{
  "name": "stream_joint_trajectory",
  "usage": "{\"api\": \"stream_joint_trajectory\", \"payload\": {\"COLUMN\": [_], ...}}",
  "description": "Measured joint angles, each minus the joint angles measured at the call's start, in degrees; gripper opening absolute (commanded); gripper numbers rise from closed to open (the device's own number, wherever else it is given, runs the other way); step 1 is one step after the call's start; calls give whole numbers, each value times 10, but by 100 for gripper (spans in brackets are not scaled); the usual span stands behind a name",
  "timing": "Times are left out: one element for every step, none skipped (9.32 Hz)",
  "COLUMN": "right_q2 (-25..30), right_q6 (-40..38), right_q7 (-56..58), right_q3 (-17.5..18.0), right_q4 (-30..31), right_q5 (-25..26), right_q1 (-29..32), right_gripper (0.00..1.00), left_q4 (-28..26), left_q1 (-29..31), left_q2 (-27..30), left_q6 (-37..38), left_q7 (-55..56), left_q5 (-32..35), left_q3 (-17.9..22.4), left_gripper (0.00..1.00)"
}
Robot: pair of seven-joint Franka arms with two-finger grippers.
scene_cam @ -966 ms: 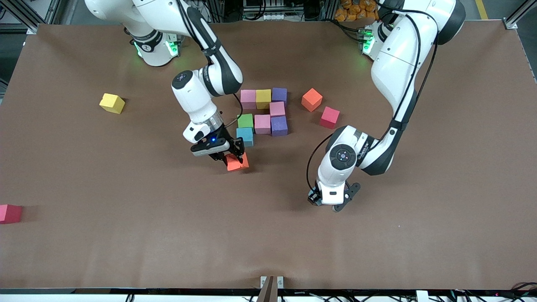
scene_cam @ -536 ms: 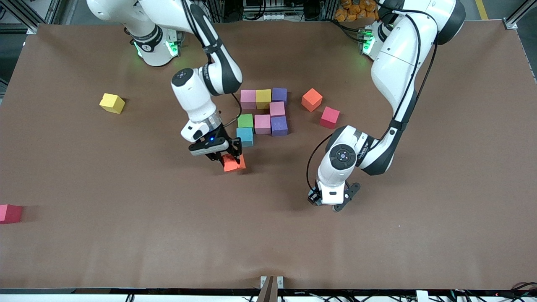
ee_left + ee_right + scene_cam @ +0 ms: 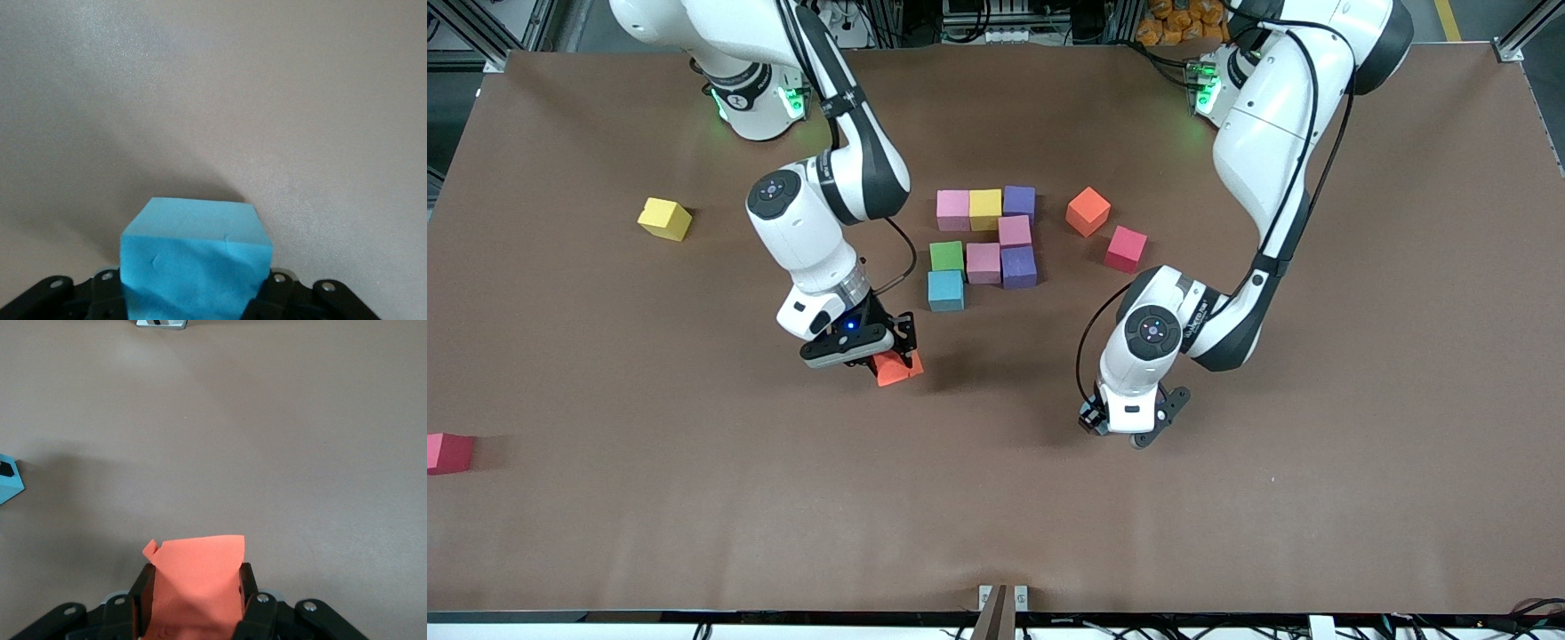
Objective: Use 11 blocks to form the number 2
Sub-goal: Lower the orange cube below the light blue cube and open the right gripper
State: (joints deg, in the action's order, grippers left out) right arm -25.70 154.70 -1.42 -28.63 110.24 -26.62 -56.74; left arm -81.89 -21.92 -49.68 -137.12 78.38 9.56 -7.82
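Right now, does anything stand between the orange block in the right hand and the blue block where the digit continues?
Nothing visible does: only bare table lies between the orange block and the blue block.

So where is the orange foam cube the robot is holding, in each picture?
Front view: the small orange foam cube is pinched in the right gripper, nearer the camera than the light blue cube.
Right wrist view: it sits between the fingers.
Left wrist view: not in it.
Shared landmark: the brown table.
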Motion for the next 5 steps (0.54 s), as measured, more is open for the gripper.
{"api": "stream_joint_trajectory", "payload": {"right_q2": [0,0,0,-1,-4], "right_q6": [-9,-15,-18,-21,-23], "right_q7": [-44,-90,-131,-167,-201], "right_q3": [1,3,7,16,26], "right_q4": [-8,-15,-16,-16,-15], "right_q5": [41,73,89,91,93], "right_q1": [-1,-2,-3,-3,-5], "right_gripper": [0,0,0,0,0], "left_q4": [0,0,0,0,0], "left_q1": [0,0,0,0,0], "left_q2": [0,0,0,0,0], "left_q6": [0,0,0,0,0], "left_q7": [0,0,0,0,0], "left_q5": [0,0,0,0,0], "left_q3": [0,0,0,0,0], "left_gripper": [0,0,0,0,0]}}
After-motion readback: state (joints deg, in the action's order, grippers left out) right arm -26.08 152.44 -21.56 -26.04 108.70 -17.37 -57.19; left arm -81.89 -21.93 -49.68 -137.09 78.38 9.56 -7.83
